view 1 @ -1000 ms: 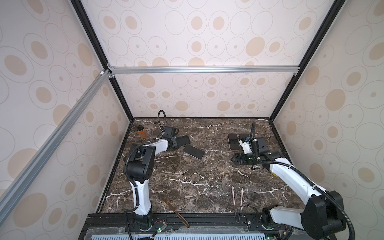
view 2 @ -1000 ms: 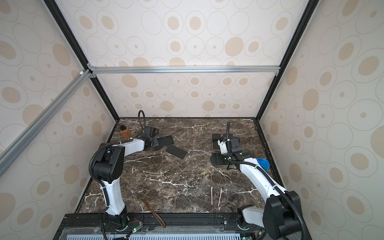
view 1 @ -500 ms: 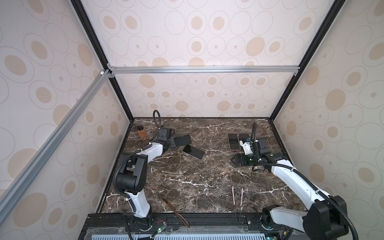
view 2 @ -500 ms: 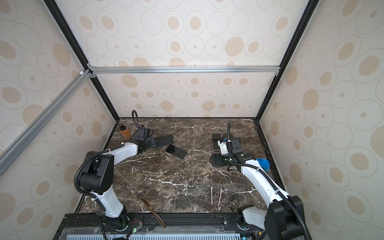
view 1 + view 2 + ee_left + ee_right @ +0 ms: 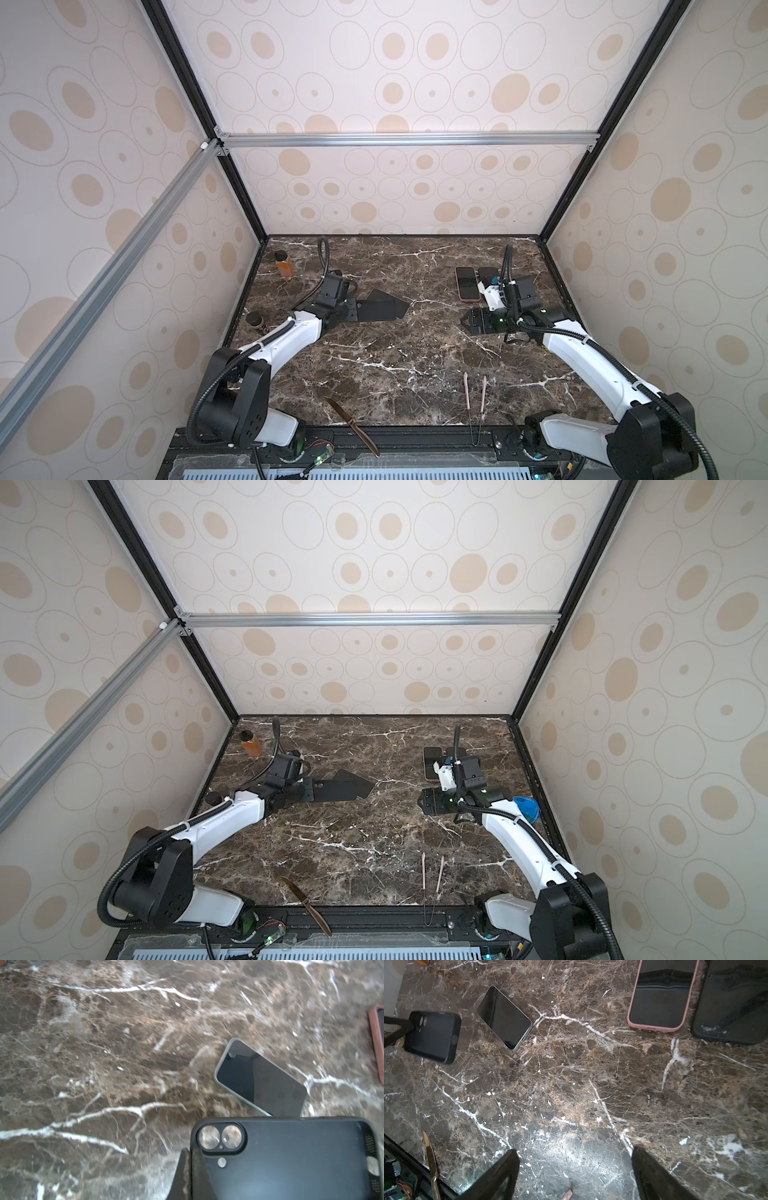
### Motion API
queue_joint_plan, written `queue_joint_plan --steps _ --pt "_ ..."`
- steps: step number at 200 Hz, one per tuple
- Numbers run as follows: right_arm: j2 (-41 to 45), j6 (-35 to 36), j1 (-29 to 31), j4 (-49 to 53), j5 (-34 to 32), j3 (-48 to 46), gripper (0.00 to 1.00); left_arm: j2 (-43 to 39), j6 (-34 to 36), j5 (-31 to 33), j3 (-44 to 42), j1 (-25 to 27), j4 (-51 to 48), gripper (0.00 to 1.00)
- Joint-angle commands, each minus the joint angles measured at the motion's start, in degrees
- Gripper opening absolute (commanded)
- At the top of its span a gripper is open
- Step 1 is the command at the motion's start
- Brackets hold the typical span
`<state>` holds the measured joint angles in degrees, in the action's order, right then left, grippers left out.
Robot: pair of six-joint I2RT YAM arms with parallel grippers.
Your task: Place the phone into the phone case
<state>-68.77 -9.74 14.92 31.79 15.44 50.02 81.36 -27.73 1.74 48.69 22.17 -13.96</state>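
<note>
Phone case [image 5: 376, 309] edge now nearer phone [image 5: 257, 1080]; open tabletop [image 5: 415, 353] around.

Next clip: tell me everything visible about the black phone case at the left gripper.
The matte black rubbery-looking phone case has rounded corners, a raised oval lens surround with two round openings showing marble through, a small hole beside it and perforated patches at its far end. It sits roughly level over the brown marble tabletop, pinched near the lens corner by the left gripper's shut jaws. It overlaps one corner of the dark-screened silver-edged phone; contact unclear.
</note>
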Motion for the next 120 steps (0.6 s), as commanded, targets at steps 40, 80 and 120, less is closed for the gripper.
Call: queue_joint_plan --steps 40,80,120 --pt "2.73 1.51 0.73 -1.01 0.97 -0.44 0.88 -4.86 -7.53 5.47 -5.16 11.70 -5.13 0.00" --pt "4.07 1.76 0.73 -1.40 1.04 -1.19 0.88 -9.09 -16.82 11.25 -11.13 17.76 -4.16 0.00" --pt "3.52 1.61 1.85 -2.63 1.87 -2.09 0.88 -13.18 -24.58 15.07 -14.40 21.39 -4.67 0.00"
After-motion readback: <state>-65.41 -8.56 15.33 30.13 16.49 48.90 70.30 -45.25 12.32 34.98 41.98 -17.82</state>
